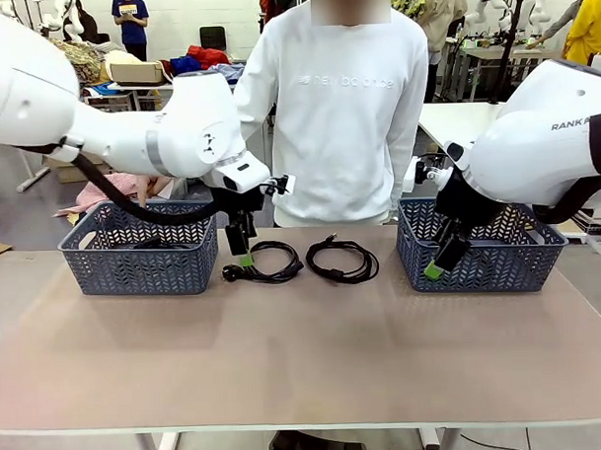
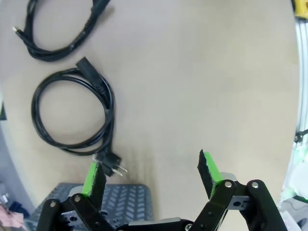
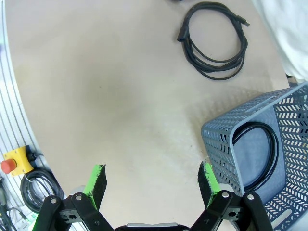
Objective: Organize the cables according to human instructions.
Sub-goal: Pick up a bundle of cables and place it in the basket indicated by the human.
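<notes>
The left hand (image 2: 149, 162) hangs released, the plug cable (image 2: 110, 115) just beside its finger. The right hand (image 3: 152, 166), also released, hovers beside the basket (image 3: 226, 144) holding a second cable (image 3: 276, 149).

Two white arms extend over the desk (image 1: 305, 353) from either side, wrists bent downward. The left claw (image 1: 244, 252) (image 2: 150, 166) hangs just above the desk's far edge, left of its middle, jaws spread wide, green pads (image 2: 90, 178) facing each other. The right claw (image 1: 438, 265) (image 3: 152, 169), equally wide and empty, tilts down over the desk's far right. A person stands behind the far edge, arms down.
</notes>
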You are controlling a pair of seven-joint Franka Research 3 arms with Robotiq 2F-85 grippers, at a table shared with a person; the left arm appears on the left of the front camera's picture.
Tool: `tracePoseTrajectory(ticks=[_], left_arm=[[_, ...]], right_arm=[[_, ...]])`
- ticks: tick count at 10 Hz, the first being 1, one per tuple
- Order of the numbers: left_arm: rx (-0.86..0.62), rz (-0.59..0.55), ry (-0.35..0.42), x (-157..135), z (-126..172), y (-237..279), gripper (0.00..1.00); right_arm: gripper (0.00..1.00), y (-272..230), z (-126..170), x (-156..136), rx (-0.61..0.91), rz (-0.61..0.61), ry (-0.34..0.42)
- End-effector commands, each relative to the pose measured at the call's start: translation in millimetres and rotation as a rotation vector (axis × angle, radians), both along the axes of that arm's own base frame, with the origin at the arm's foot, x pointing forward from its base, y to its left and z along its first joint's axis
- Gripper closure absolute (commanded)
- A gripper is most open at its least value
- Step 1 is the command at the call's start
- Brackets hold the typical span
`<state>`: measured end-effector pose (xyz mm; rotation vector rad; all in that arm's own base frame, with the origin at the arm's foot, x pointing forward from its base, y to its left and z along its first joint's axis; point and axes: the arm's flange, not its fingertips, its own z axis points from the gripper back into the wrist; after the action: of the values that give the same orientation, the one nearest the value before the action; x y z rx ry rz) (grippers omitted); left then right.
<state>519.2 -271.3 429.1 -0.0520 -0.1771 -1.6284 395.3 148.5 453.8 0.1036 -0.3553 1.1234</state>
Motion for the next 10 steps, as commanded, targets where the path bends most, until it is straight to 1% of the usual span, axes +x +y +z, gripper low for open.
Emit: tracePoseTrajectory(ticks=[1,4,5,6,10], left_arm=[[0.043,0.013,0.036,21.0,-3.3,-9.8,0.00],[0.029,0.015,0.072,39.0,-13.8,-11.7,0.00],[0.023,0.009,0.078,38.7,-11.7,-6.8,0.00],[0.024,0.007,0.061,33.3,-20.2,-11.0,0.00],[0.024,0.007,0.061,33.3,-20.2,-11.0,0.00]], right_arm=[[0.00,0.4,0.9,0.0,0.001,-0.008,-0.006],[0.00,0.4,0.9,0.0,0.001,-0.008,-0.006],[0.00,0.4,0.9,0.0,0.001,-0.008,-0.006],[0.00,0.4,0.9,0.0,0.001,-0.008,-0.006],[0.00,0.4,0.9,0.0,0.001,-0.008,-0.006]])
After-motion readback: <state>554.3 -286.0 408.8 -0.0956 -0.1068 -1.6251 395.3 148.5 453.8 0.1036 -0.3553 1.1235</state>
